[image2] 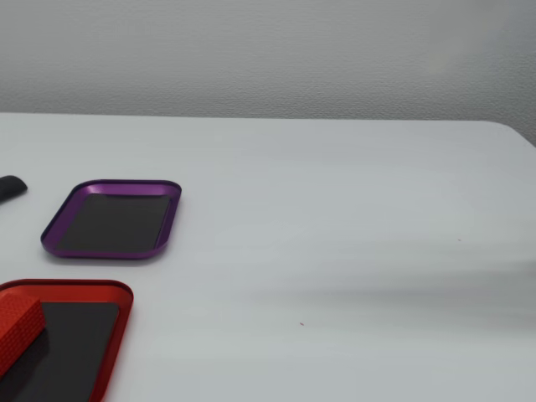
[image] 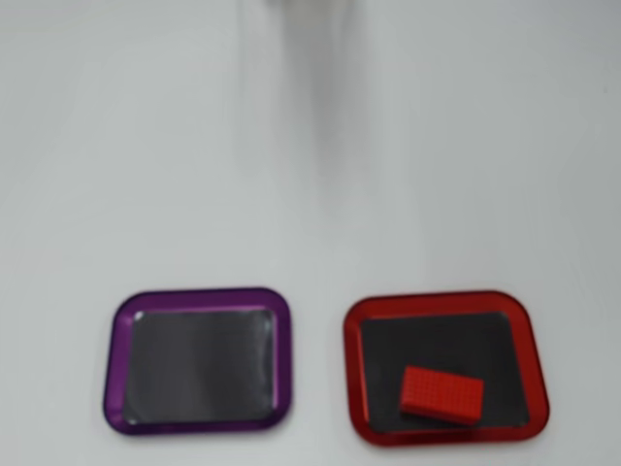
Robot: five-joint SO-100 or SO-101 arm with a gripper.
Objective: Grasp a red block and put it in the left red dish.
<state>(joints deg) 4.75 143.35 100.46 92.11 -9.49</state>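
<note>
No claw shows in either view, so its state cannot be told and nothing can be placed against it; places follow the views instead. Nearest in the fixed view, at the lower left corner, the small bright red rectangular block with a bumpy dotted surface (image2: 18, 328) lies inside the shallow glossy red-rimmed dish with a dark flat floor (image2: 117, 322). In the overhead view the red block (image: 441, 394) rests in the lower middle of the red dish (image: 351, 364), slightly tilted. Farther back in the fixed view lies the same-shaped purple-rimmed tray (image2: 172, 219), apart from the dish on the white desk (image2: 352, 218); overhead it sits to the left (image: 114, 359). A small dark object (image2: 10, 187) is cut off by the fixed view's left edge.
</note>
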